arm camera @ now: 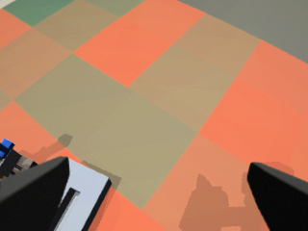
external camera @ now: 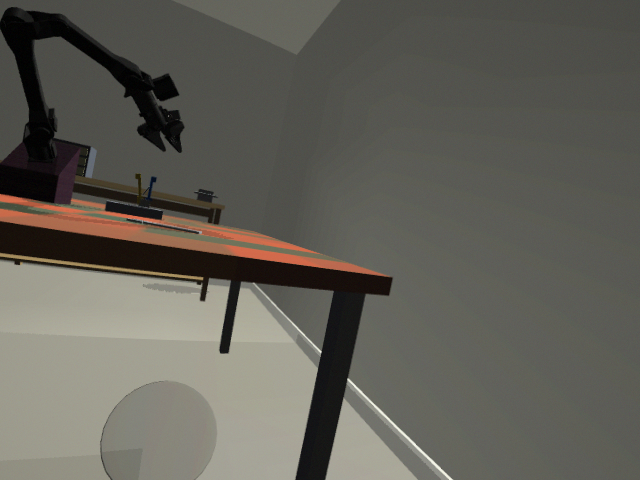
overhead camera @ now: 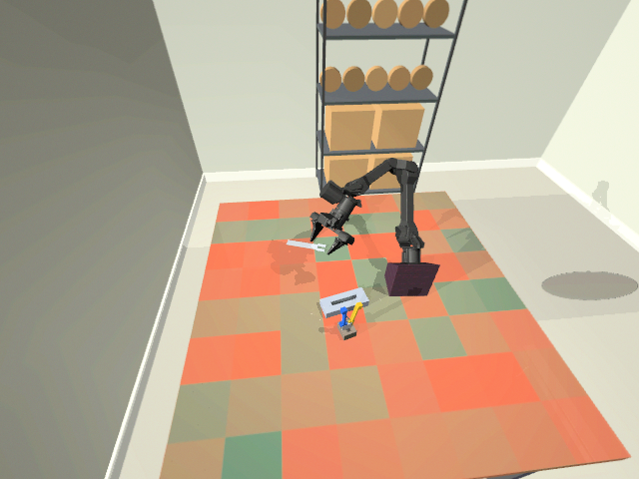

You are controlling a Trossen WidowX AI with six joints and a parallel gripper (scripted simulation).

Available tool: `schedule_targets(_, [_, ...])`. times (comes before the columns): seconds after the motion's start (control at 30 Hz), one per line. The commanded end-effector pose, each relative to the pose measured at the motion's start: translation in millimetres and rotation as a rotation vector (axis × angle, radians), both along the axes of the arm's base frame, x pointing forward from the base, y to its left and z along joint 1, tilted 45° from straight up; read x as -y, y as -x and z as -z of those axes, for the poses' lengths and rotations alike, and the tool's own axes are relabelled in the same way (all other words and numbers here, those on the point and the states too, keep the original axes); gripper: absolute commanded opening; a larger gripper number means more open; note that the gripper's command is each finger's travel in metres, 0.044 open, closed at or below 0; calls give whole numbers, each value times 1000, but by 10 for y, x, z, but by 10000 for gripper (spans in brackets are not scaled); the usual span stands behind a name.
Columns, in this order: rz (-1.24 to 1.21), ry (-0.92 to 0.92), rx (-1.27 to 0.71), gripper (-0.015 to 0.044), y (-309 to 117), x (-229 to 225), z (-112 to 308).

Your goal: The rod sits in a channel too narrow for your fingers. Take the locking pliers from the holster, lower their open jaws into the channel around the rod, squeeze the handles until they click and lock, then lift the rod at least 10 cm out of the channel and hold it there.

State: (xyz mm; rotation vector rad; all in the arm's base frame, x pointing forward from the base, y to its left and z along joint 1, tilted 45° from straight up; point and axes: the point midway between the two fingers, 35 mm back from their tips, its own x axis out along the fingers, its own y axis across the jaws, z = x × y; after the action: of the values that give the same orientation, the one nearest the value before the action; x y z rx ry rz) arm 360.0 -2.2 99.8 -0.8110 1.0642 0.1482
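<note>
From the top, the gripper [overhead camera: 322, 248] [external camera: 173, 151] [arm camera: 161, 168] stands wide and empty, at the back of the table; swing it nearer to the pliers [overhead camera: 351, 315] [external camera: 144, 192] [arm camera: 6, 148], handles up in the holster [overhead camera: 347, 332] beside the channel block [overhead camera: 329, 307] [external camera: 133, 209] [arm camera: 91, 180].

The exterior shows it high: align above both handles before descending.

At the wrist, they sit left; centre them.
</note>
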Motion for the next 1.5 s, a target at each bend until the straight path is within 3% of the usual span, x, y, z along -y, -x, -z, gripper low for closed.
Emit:
schedule_targets(0.0, [-147,192,-322,440,165,35,436])
schedule_targets(0.33, [-673,587,-1117,440,556,163,994])
schedule_targets(0.7, [-683,592,-1131,440,535,141,1028])
schedule_targets(0.9, [-683,591,-1129,440,367,-9,1204])
schedule_targets(1.47, [-685,588,-1126,440,493,-568,1738])
